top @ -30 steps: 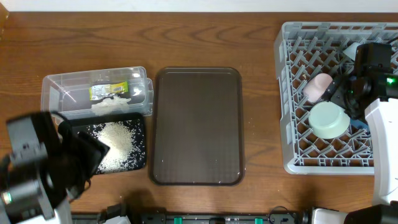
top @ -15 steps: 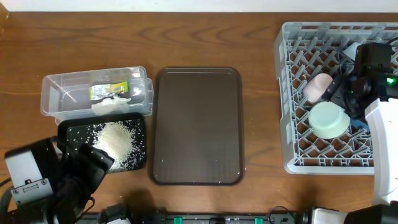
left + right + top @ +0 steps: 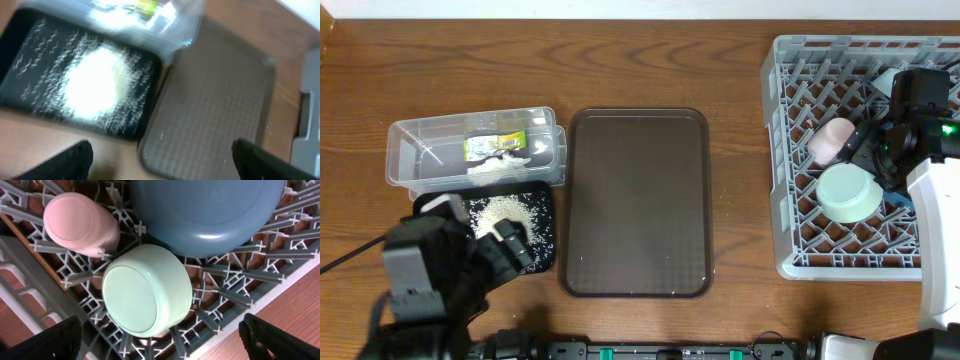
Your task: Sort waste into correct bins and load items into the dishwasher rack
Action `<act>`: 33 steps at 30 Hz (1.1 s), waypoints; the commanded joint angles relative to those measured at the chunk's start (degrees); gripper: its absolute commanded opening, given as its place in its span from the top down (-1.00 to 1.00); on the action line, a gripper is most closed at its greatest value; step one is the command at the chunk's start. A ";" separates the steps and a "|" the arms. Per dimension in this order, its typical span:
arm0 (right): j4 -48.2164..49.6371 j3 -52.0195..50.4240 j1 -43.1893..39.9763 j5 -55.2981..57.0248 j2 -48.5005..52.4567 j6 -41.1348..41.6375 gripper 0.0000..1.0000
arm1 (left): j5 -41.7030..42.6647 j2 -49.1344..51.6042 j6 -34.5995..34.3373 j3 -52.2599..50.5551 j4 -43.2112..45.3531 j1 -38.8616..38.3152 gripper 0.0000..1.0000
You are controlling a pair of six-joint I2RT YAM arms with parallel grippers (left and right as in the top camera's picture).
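Note:
Loose white rice (image 3: 502, 213) lies heaped in the black tray (image 3: 542, 255), blurred in the left wrist view (image 3: 95, 85). Behind it the clear tub (image 3: 410, 150) holds the yellow-green wrapper (image 3: 500, 147) and a white tissue (image 3: 496, 169). My left gripper (image 3: 162, 167) hangs open and empty at the tray's front edge (image 3: 508, 243). In the grey rack (image 3: 790, 150) sit the pink cup (image 3: 80, 222), the mint-green bowl (image 3: 145, 297) upside down, and the dark-blue dish (image 3: 210, 210). My right gripper (image 3: 160, 347) stands open above the rack, just clear of the mint bowl.
A large dark-brown serving tray (image 3: 638, 200) lies between the bins and the rack. The right arm (image 3: 925, 110) hangs over the rack's right side. The left arm's body (image 3: 420, 285) covers the table's front left corner.
My left arm has moved slightly closer to the rice in the black tray, and its jaws have spread wider. The right arm has not moved.

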 commanded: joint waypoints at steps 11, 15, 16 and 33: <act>0.07 0.39 0.02 0.59 0.07 0.85 -0.99 | 0.48 -22.86 20.72 -37.86 44.24 -7.76 -0.83; 0.07 0.39 0.02 0.59 0.07 0.85 -0.98 | -3.80 -25.22 20.65 -45.11 52.13 -7.74 -0.84; 0.07 0.39 0.02 0.59 0.07 0.85 -0.98 | -5.38 -25.70 20.65 -46.60 52.92 -7.69 -0.84; 0.07 0.39 0.02 0.59 0.07 0.85 -0.99 | -10.40 -35.45 20.65 -59.63 63.60 -3.61 -0.84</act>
